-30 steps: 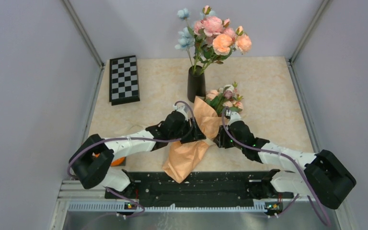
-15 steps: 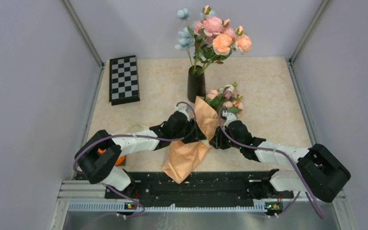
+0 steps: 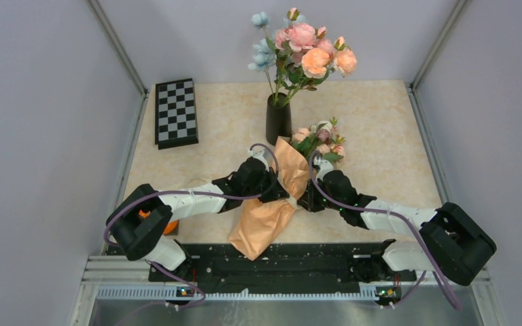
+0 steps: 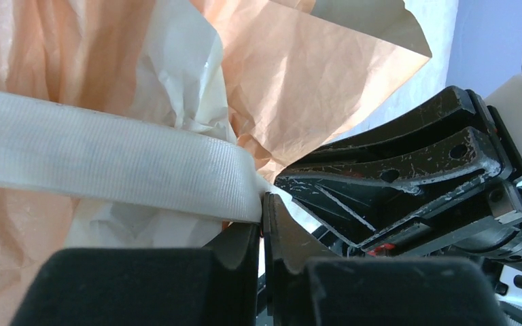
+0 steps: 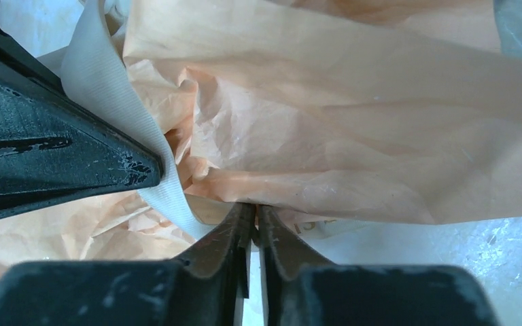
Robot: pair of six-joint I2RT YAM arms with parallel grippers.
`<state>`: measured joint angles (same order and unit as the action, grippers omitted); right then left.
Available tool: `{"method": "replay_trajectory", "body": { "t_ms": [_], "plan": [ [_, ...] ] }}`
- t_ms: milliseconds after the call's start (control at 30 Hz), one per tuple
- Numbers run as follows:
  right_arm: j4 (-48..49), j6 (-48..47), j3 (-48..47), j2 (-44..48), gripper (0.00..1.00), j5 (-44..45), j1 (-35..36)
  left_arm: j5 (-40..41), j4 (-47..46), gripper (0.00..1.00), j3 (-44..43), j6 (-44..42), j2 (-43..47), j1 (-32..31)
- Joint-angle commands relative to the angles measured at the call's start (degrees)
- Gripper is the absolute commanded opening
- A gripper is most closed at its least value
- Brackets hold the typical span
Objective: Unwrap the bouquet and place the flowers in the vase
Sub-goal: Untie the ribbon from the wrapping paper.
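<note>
Left hand (image 4: 263, 216) and right hand (image 5: 255, 214) pinch the bouquet (image 3: 291, 170) lying between them.

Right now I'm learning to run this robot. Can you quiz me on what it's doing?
1. True or false: the vase is empty.
2. What does the left pincer pinch? A the ribbon; B a cup; C a ball.
3. Fill the gap: the right pincer is shut on the bouquet's ____.

Key
1. False: it holds a tall bunch.
2. A.
3. paper.
</note>
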<state>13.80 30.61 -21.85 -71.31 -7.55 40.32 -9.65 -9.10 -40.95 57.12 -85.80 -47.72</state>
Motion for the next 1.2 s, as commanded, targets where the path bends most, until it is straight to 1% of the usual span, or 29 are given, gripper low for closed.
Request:
{"method": "replay_trajectory", "body": {
  "t_ms": [0,100,200,233,333,400,500,700,800,900,1067,1167],
  "plan": [
    [2.4,0.3,-0.8,-0.1,0.06,-0.3,-0.5,-0.4,-2.9,0.05,0.1,-0.2,1.0,-0.2],
    [2.2,0.6,-0.5,0.5,0.01,0.6,-0.5,-0.2,-2.6,0.02,0.6,-0.2,1.7,-0.1],
    [1.7,0.8,-0.5,1.1,0.0,1.7,-0.5,-0.2,-3.0,0.02,1.1,-0.2,2.5,-0.1],
    [1.4,0.7,-0.6,1.2,0.0,2.0,-0.5,-0.2,-3.2,0.03,1.4,-0.1,2.8,-0.1],
    [1.2,0.5,-0.8,1.3,0.0,2.5,-0.5,-0.5,-3.5,0.13,1.6,0.0,3.1,-0.1],
    [1.3,0.6,-1.1,1.0,0.0,2.5,-0.5,-1.1,-3.9,0.22,1.6,0.0,3.0,-0.1],
    [1.5,0.5,-1.4,0.5,0.0,2.4,-0.5,-2.5,-4.9,0.29,1.6,0.6,2.5,-0.2],
    [2.1,0.7,-1.7,-0.2,0.0,2.2,-0.5,-3.5,-5.8,0.29,1.7,2.1,1.6,-0.8],
    [2.2,0.7,-1.9,-0.3,0.0,2.2,-0.5,-3.8,-5.8,0.34,1.8,2.7,1.0,-1.3],
    [2.3,0.7,-2.0,-0.4,0.0,2.2,-0.5,-3.4,-5.8,0.35,2.0,3.1,0.6,-2.1],
    [2.7,0.6,-2.4,-0.6,0.0,2.0,-0.5,-2.9,-6.6,0.39,2.3,3.8,-0.5,-2.8],
    [2.8,0.7,-2.7,-0.8,0.0,1.8,-0.5,-2.6,-7.5,0.39,1.9,4.1,-1.8,-3.2]
  ]
}}
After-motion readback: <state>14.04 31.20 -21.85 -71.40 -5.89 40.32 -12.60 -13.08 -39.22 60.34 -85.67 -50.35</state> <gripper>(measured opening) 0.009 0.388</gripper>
